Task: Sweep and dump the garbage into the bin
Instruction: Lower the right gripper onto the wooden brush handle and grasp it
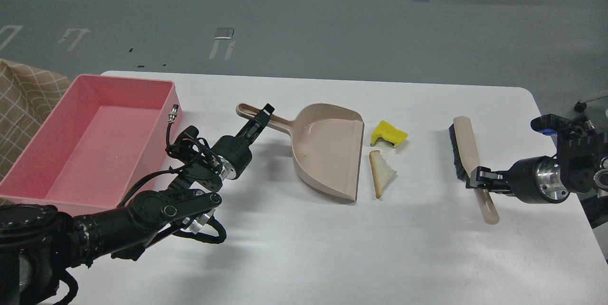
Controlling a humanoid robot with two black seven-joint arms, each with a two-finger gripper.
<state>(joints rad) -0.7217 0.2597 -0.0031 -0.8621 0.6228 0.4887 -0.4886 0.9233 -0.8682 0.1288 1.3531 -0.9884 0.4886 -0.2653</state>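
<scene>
A beige dustpan (327,153) lies mid-table with its mouth facing right. My left gripper (261,116) is shut on its handle (278,126). A yellow scrap (388,134) and a slice of bread (381,172) lie just right of the pan's lip. A beige brush with black bristles (463,146) lies further right. My right gripper (479,180) is shut on the brush handle, about halfway along it. The empty pink bin (123,80) stands at the table's left end, beside my left arm.
The white table (332,248) ends beneath my right arm, with a rounded far-right corner. A checked tan cloth (23,100) lies beyond the bin on the left. Grey floor lies behind the table.
</scene>
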